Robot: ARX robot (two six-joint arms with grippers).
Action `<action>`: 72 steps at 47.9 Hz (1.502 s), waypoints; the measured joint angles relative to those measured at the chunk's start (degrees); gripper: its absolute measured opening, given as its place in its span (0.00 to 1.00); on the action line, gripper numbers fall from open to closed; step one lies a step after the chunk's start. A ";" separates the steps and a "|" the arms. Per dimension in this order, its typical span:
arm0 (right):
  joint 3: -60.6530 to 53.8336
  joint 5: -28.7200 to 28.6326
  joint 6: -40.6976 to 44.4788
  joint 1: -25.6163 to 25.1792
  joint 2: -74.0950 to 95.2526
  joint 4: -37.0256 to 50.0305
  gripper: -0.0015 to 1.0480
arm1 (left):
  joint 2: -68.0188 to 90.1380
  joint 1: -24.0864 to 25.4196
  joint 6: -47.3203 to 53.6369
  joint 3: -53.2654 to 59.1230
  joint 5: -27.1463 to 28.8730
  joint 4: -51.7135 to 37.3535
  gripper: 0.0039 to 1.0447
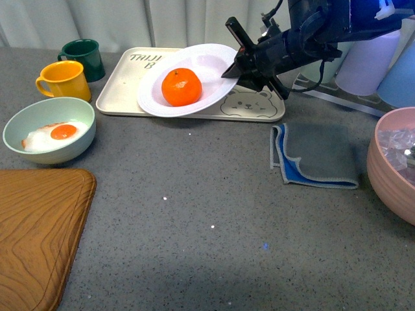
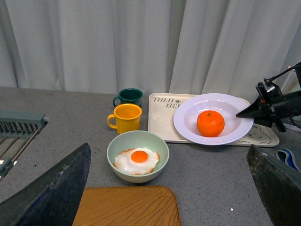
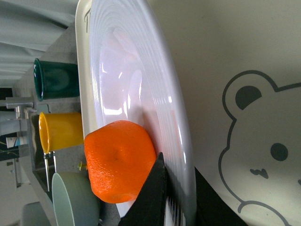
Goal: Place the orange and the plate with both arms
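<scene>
The right pincer (image 1: 241, 65) is clamped on the plate's (image 1: 207, 61) right rim, holding it tilted over the tray (image 1: 120, 97) by the far edge, with the orange (image 1: 181, 87) inside. Two mugs (image 1: 65, 80) stand toward the far left corner, and a cloth (image 1: 318, 155) lies nearer the right edge. The left pincer (image 2: 168, 147) gapes apart, holding nothing

Yellow mug (image 1: 65, 79) stands beside the egg bowl (image 1: 59, 155)

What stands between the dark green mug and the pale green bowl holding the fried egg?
A glossy yellow mug, close to both; the front and left wrist views show it.
</scene>
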State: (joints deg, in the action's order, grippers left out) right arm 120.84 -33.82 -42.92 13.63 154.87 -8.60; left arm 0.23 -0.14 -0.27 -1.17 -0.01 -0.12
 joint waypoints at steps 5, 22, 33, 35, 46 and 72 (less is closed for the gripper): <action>0.07 1.03 0.72 0.00 0.09 0.07 0.22 | 0.00 0.00 0.00 0.00 0.02 0.00 0.94; -9.49 14.49 16.28 -0.13 -6.69 1.92 0.79 | 0.00 0.00 0.00 0.00 0.00 0.00 0.94; -19.43 28.15 34.64 -0.09 -15.80 9.31 0.90 | 0.00 0.00 0.00 0.00 0.00 0.00 0.94; -22.32 29.97 37.33 -0.07 -17.94 12.28 0.91 | 0.00 0.00 0.00 0.00 0.02 0.00 0.94; -53.83 45.72 42.36 -0.52 -33.44 59.32 0.62 | 0.00 0.00 0.00 0.00 0.02 0.00 0.94; -97.35 39.71 42.91 -7.45 -63.39 76.04 0.01 | 0.00 0.00 0.00 0.00 0.02 0.00 0.94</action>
State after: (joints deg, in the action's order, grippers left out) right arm 23.49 5.89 -0.01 6.17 91.48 67.44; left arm 0.23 -0.14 -0.27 -1.17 0.01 -0.12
